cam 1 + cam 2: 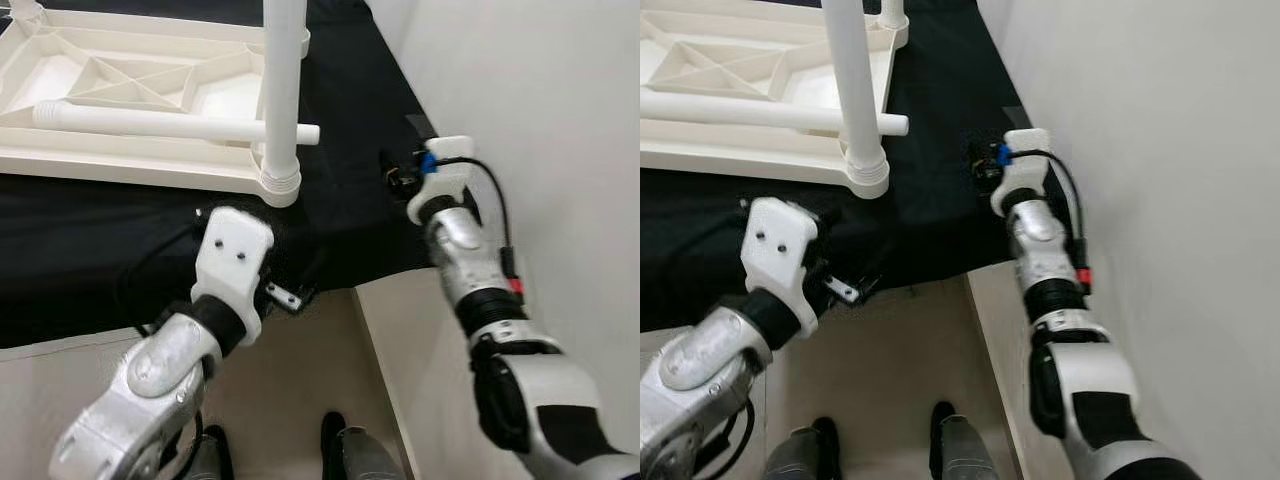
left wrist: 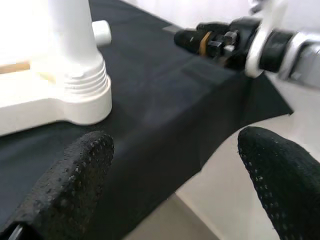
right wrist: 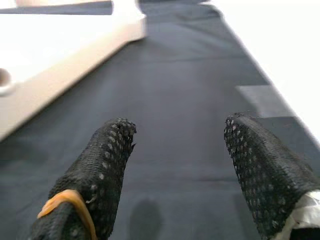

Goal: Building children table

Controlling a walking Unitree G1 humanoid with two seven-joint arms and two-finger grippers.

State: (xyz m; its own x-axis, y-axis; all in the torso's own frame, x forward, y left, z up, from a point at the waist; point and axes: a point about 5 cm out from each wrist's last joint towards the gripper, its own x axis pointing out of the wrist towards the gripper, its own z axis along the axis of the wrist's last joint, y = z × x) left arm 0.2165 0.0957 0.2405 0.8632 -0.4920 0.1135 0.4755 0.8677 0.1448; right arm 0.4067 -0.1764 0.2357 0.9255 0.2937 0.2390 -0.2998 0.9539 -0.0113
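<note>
We saw a black cloth (image 1: 340, 200) covering the surface beside a white wall (image 1: 560, 100). The left gripper (image 2: 175, 165) and right gripper (image 3: 180, 165) both hovered with fingers spread, empty.

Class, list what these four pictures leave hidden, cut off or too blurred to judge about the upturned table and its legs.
- Tabletop: its far and left parts are cut off by the eye views' edges, so further sockets go unseen.
- Upright leg: its upper end runs off the top edge.
- Loose leg: the upright leg crosses it near its right end.
- Left wrist view: the leg's socket is blurred and overexposed, so its seating is unclear.
</note>
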